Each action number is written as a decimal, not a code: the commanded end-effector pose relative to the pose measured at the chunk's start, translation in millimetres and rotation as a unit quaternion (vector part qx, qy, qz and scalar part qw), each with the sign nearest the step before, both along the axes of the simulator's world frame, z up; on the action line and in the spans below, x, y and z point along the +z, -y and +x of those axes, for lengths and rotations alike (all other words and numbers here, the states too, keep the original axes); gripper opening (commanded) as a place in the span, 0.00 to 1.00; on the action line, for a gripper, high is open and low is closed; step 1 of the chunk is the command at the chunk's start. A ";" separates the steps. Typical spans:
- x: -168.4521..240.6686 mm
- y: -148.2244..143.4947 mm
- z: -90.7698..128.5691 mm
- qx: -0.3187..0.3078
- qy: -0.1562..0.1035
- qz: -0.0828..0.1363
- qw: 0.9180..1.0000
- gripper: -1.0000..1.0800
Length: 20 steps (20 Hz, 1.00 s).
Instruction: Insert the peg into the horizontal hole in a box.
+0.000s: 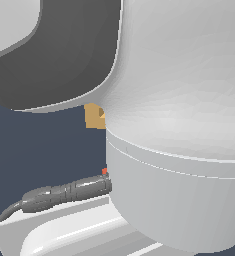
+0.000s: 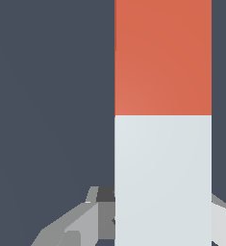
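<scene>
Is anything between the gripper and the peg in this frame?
No. In the wrist view the gripper sits around the peg at its white half, nothing visible between; whether the fingers touch it is unclear.

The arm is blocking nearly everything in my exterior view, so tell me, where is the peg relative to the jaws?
Observer: In the wrist view the peg runs between the jaws, with a finger showing at each side of its white half.
Operator: Are they clamped on it?
Observer: Cannot tell. The fingers meet the peg's edges there, but firm contact isn't certain.
Operator: Does that camera see the box?
Observer: No, only peg, fingers and dark background. The box shows only in your view, as a tan corner.
</scene>
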<state>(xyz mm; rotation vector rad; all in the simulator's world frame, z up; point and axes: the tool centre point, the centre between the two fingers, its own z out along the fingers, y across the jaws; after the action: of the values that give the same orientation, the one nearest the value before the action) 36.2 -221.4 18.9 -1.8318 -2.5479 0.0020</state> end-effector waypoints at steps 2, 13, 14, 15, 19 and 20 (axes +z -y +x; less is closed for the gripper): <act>3.6 -10.2 -5.5 -0.007 0.002 0.000 1.000 0.00; 14.9 -74.0 -43.2 -0.052 0.002 0.000 0.999 0.00; 16.3 -82.1 -47.4 -0.058 0.002 0.000 0.998 0.00; 17.8 -90.5 -51.6 -0.063 0.002 0.000 0.998 0.00; 23.9 -126.7 -68.3 -0.088 0.002 -0.001 0.996 0.00; 25.4 -135.9 -72.1 -0.094 0.002 -0.001 0.996 0.00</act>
<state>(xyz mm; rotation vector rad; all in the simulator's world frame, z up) -30.5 -99.6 40.5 -2.0406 -2.3844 0.0029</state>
